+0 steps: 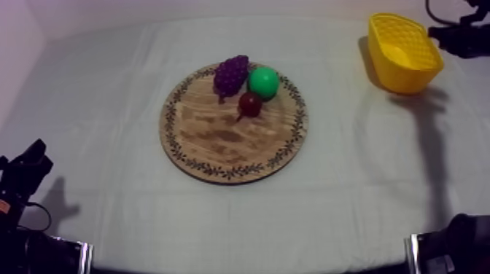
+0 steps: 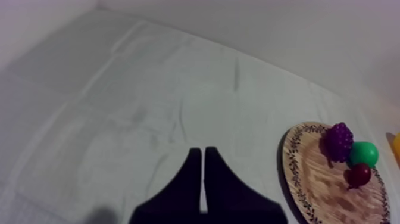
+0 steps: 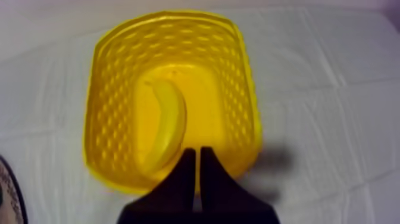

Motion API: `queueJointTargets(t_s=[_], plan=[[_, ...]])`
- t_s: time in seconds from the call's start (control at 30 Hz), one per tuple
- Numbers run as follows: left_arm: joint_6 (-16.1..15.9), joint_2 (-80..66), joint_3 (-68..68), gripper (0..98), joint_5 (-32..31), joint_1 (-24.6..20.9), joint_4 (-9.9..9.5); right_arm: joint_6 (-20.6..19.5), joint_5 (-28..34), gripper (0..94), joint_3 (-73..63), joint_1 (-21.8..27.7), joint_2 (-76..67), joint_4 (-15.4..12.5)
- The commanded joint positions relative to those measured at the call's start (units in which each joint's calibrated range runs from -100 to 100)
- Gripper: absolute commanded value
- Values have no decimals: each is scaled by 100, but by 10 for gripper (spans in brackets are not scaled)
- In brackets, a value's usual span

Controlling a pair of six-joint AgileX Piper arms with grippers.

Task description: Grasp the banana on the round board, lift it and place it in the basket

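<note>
r tool [image 3: 197,150] near curved yellow banana [image 3: 168,122]

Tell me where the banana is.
In the right wrist view the banana lies inside the yellow basket, which stands at the far right of the table, right of the wooden board.

Three toy fruits are grouped near the middle of the tabletop, slightly toward its far edge. Bunch of grapes [image 1: 231,73]: purple, placed farthest back, at the left of the group. Green fruit [image 1: 263,81]: round, set just beside the grapes on their right. Small red fruit [image 1: 250,104]: dark, with a thin stem, positioned in front of both, touching or nearly touching the green fruit. Grey-white cloth [image 1: 102,109]: spread over the whole tabletop, with fold creases noted toward the left edge
</note>
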Motion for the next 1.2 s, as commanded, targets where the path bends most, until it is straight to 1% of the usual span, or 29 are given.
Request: queueJointTargets(t_s=[0.0, 0.07, 0.13, 0.27, 0.4, 0.6, 0.7, 0.83, 0.93, 1.03, 1.17], plan=[[2, -3, 3, 1, 2, -3, -1, 551, -105, 3, 1520, -77, -1344, -199], [2, -3, 3, 1, 2, -3, -1, 666, -132, 3, 2123, -173, -1981, -269], [2, -3, 3, 1, 2, -3, -1, 655, -84, 3, 2676, -285, -2604, -217], [2, -3, 3, 1, 2, -3, -1, 276, 240, 3, 3521, -527, -3718, 248], [0, -3, 3, 1, 2, -3, -1, 29, 563, 2, 4065, -691, -4705, 490], [2, -3, 3, 1, 2, -3, -1, -563, 1009, 2, 4748, -969, -6261, 1031], [2, -3, 3, 1, 2, -3, -1, -791, 1240, 2, 5036, -1021, -6922, 1233], [2, -3, 3, 1, 2, -3, -1, -1052, 1387, 2, 5465, -1056, -7495, 1488], [2, -3, 3, 1, 2, -3, -1, -1184, 1544, 2, 5608, -1052, -7799, 1590], [2, -3, 3, 1, 2, -3, -1, -1252, 1641, 2, 5658, -984, -8057, 1607], [2, -3, 3, 1, 2, -3, -1, -1167, 1768, 2, 5682, -919, -8314, 1514]])
